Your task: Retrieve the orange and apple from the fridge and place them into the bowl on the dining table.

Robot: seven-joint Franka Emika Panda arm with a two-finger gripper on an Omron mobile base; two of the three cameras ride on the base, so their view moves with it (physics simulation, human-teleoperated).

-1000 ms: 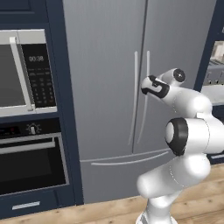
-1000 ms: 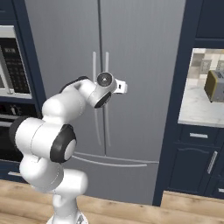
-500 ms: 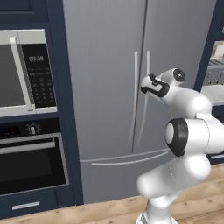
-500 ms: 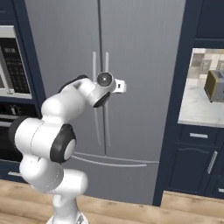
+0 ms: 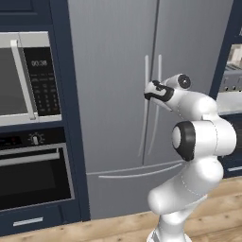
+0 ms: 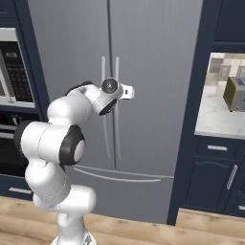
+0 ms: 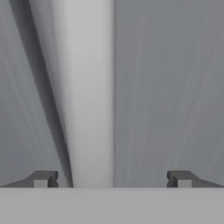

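Note:
The fridge point(image 5: 113, 94) is a tall grey steel double-door unit, and both doors are shut point(image 6: 153, 72). My gripper point(image 5: 150, 90) is held up at the two long thin handles in the middle of the doors point(image 6: 130, 92). In the hand view my gripper point(image 7: 112, 179) is open, with one pale handle point(image 7: 87, 87) running upright between the fingertips point(image 7: 43, 178), nearer the left one. Nothing is gripped. The orange and apple are hidden, and the bowl and dining table are out of view.
A built-in microwave point(image 5: 28, 75) and black oven point(image 5: 33, 175) stand left of the fridge. To the right are navy cabinets point(image 6: 215, 172) and a counter with a toaster point(image 6: 234, 93). The floor is wood.

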